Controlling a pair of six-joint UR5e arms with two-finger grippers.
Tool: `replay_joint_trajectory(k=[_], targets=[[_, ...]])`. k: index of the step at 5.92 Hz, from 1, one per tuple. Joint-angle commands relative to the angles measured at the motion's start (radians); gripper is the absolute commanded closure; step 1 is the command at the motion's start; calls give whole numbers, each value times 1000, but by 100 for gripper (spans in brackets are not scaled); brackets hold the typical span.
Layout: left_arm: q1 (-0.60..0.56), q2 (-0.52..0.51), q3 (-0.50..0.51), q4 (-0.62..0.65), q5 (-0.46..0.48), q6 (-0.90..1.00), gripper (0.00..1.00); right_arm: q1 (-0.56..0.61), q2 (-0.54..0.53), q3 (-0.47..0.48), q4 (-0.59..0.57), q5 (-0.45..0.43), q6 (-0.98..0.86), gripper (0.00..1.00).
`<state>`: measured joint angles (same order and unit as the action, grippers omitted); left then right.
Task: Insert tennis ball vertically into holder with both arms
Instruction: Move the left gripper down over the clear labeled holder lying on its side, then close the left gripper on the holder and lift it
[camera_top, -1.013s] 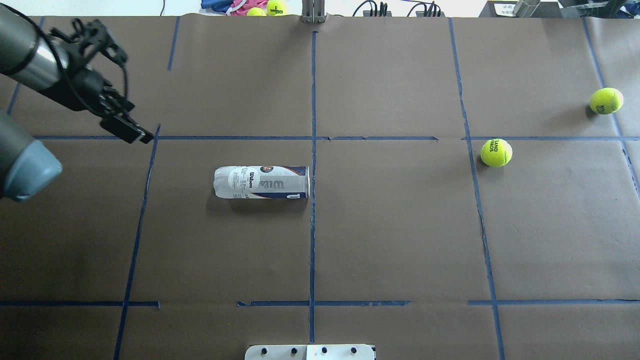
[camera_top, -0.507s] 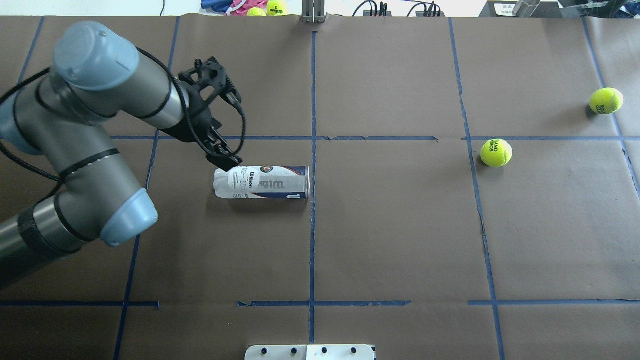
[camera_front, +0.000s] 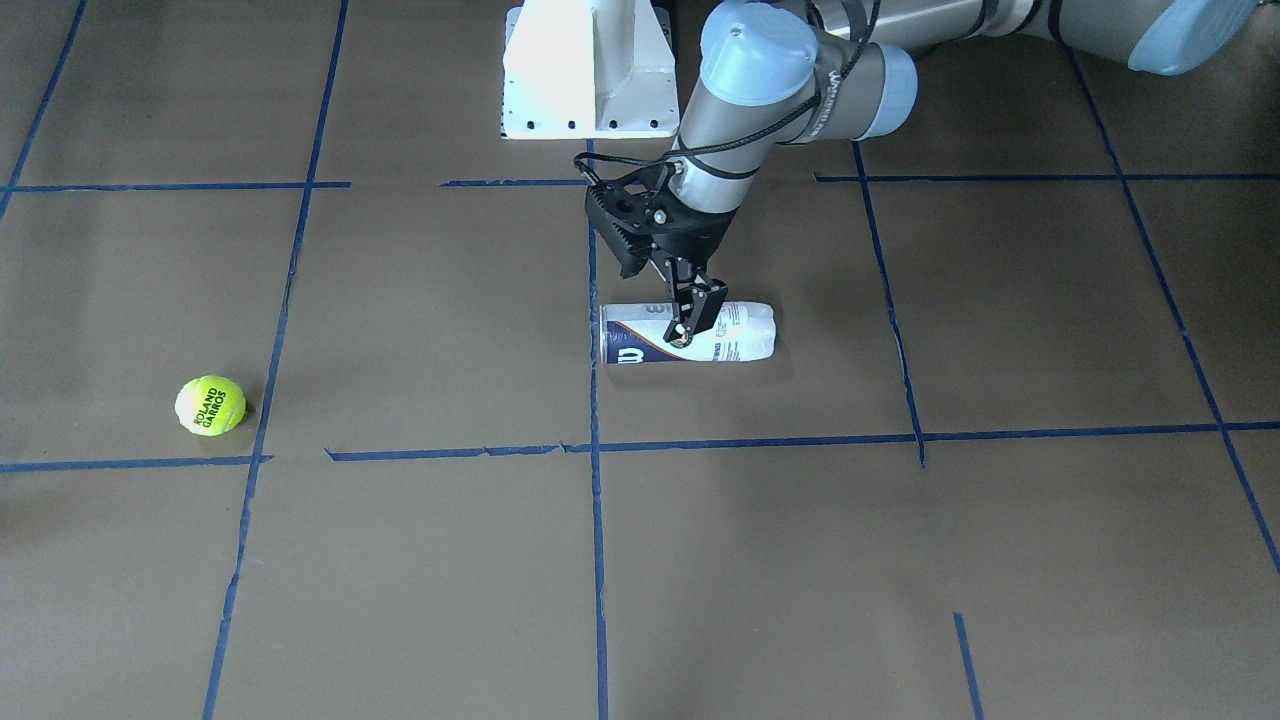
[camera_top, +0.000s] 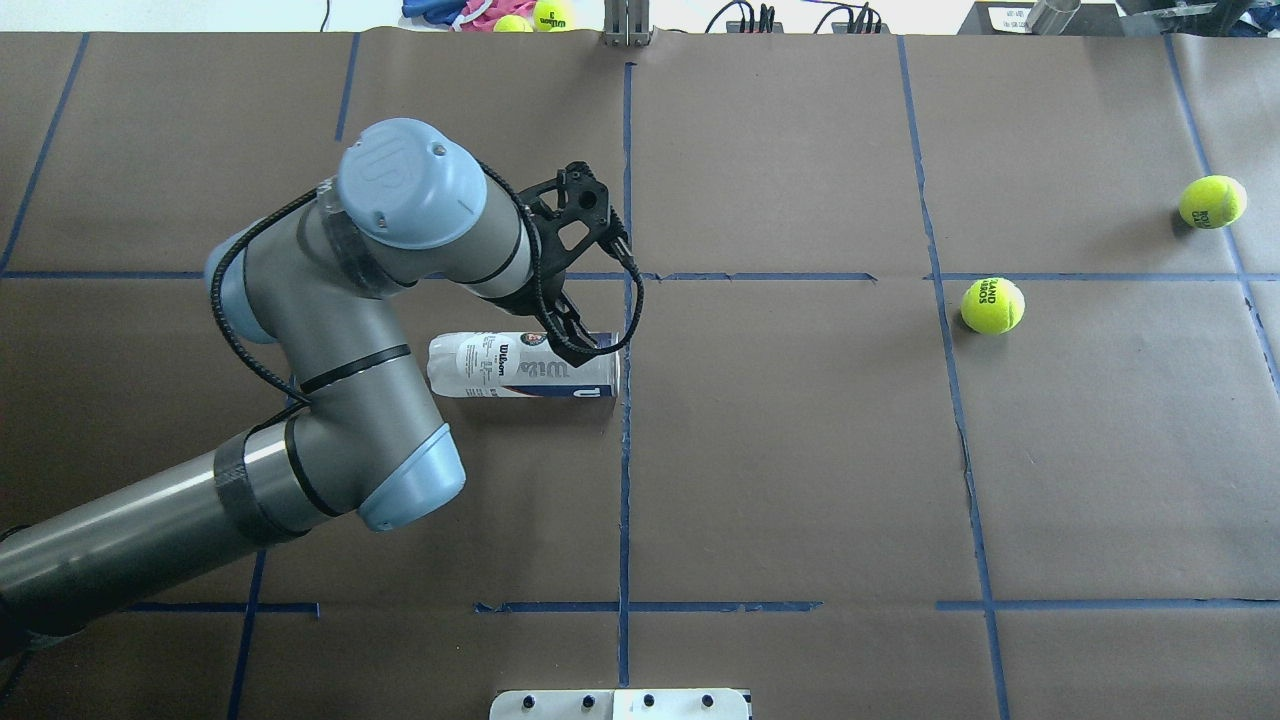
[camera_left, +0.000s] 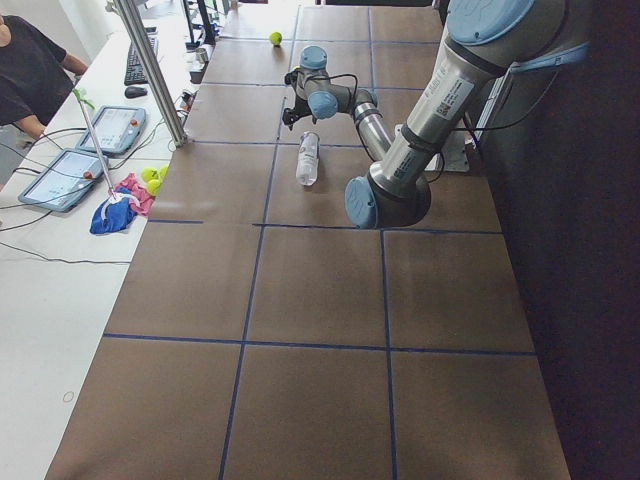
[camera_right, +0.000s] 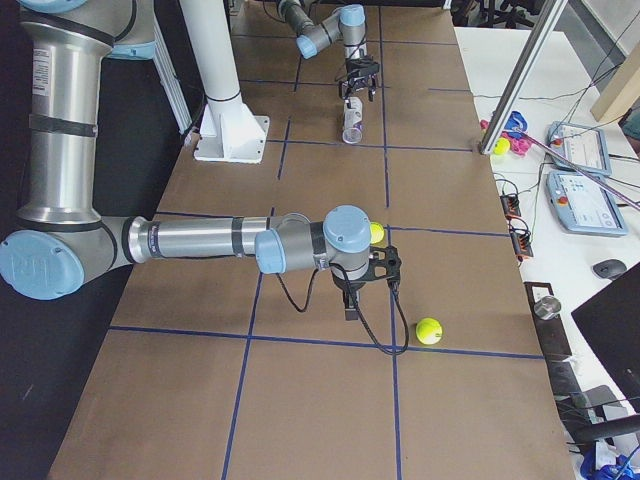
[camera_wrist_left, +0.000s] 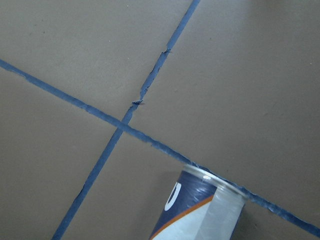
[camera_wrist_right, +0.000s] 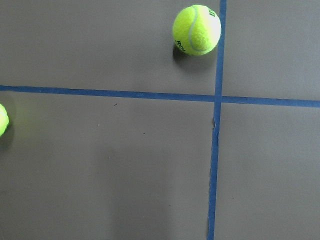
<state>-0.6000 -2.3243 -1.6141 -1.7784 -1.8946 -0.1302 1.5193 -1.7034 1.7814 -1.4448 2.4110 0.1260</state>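
Note:
The holder (camera_top: 490, 365) lies on its side on the brown table, open end toward the centre tape line; it also shows in the front view (camera_front: 740, 335) and the left wrist view (camera_wrist_left: 200, 215). My left gripper (camera_top: 578, 348) points down right over the holder's navy half (camera_front: 690, 325), fingers wide apart, holding nothing. A tennis ball (camera_top: 992, 305) lies far right (camera_front: 210, 404). A second ball (camera_top: 1212, 201) lies farther right. My right gripper (camera_right: 350, 312) shows only in the right side view, hovering between the two balls; I cannot tell if it is open. The right wrist view shows a ball (camera_wrist_right: 196, 29).
The white pedestal base (camera_front: 590, 70) stands at the robot's edge of the table. A metal post (camera_top: 627, 25), spare balls and cloth (camera_top: 545, 14) sit beyond the far edge. Blue tape lines cross the brown paper. An operator's side table with tablets (camera_left: 80, 165) runs along the far side.
My left arm has swung in from the table's left edge to over the holder. The holder and both balls have not moved.

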Motion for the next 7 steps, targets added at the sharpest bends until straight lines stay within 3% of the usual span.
replay_joint_trajectory(k=[1,3,4,7], targets=[[25,-119,72,181,9,147,0,-2,1,6,3,5,-11,0],[90,-156,118,285,134,298,0,-2,1,9,6,11,-9,0],[121,-227,170,394,176,352,0,-2,1,9,6,11,-11,0],[166,-222,183,396,307,425,0,-2,1,7,4,11,-12,0]])
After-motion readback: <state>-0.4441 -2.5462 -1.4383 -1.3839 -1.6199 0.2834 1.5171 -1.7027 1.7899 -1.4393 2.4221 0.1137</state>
